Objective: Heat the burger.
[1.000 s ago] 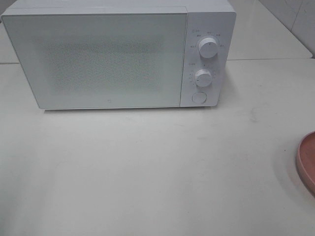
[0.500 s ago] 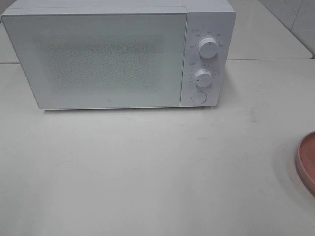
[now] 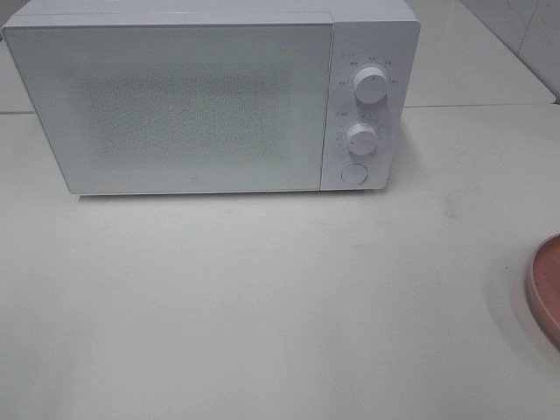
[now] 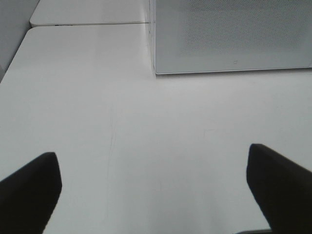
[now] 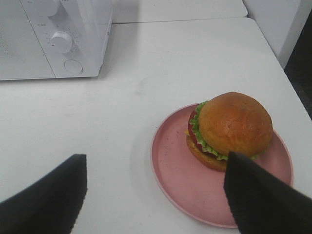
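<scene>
Basically nothing has changed over the last second in the high view; the boxy white microwave oven [image 3: 210,96] sits in the same spot with its frosted door [image 3: 175,105] shut, both round white dials [image 3: 371,85] at the same angle, round button [image 3: 353,173] below them untouched, and the sliver of shallow pink round plate [image 3: 547,293] at the right edge hasn't shifted; no arm enters that view at all. So the task reads as not yet started (judgement, not observation): door closed, food outside. The tall burger with glossy golden-brown bun, green lettuce and red tomato [image 5: 229,129] is on that pink plate [image 5: 170,161], sitting toward one side of it, on the pale white tabletop [image 3: 262,297] well apart from the microwave and off to its control-panel side; right wrist view shows it directly ahead of the right gripper [image 5: 153,195]. Right jaws are spread wide, one dark finger [image 5: 46,195] over bare table, the other overlapping the plate rim in view; nothing held. Left gripper [image 4: 156,190] is likewise wide open and empty, hovering over bare table facing the microwave's door corner. Likely next: left side opens the door (probably by that round button, can't confirm the mechanism); right takes the plate or burger; grabbing the plate rim looks safer than squeezing the bun.
</scene>
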`<state>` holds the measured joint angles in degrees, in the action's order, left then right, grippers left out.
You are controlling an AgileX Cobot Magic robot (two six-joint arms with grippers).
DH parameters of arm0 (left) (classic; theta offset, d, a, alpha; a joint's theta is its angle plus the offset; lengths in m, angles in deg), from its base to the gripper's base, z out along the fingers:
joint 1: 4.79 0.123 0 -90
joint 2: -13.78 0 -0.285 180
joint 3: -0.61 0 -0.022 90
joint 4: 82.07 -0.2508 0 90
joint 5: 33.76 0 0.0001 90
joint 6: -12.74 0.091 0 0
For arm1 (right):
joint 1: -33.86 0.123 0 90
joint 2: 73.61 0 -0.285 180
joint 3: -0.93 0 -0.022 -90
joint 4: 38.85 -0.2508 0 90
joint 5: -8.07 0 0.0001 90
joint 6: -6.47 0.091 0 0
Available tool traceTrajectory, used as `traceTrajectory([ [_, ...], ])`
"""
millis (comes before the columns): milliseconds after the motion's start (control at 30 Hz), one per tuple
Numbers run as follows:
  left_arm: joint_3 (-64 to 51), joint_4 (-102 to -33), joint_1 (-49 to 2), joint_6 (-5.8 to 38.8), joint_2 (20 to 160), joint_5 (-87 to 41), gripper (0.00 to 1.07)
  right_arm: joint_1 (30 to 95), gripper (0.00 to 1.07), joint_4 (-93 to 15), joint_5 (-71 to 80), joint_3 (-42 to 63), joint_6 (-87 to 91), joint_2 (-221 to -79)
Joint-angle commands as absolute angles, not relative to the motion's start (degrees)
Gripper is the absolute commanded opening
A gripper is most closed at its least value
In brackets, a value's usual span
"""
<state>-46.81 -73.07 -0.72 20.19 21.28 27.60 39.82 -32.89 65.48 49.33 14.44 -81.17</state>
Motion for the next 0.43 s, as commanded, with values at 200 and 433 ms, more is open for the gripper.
traceTrajectory([
  [200,-46.93,-72.9,-0.78,20.13,19.79,27.66,0.96,39.36,0.75,-32.72,65.37,49.44,13.58,-79.74],
  [433,-46.93,-72.9,-0.78,20.13,19.79,27.66,0.96,39.36,0.75,-32.72,65.37,49.44,13.58,-79.74],
])
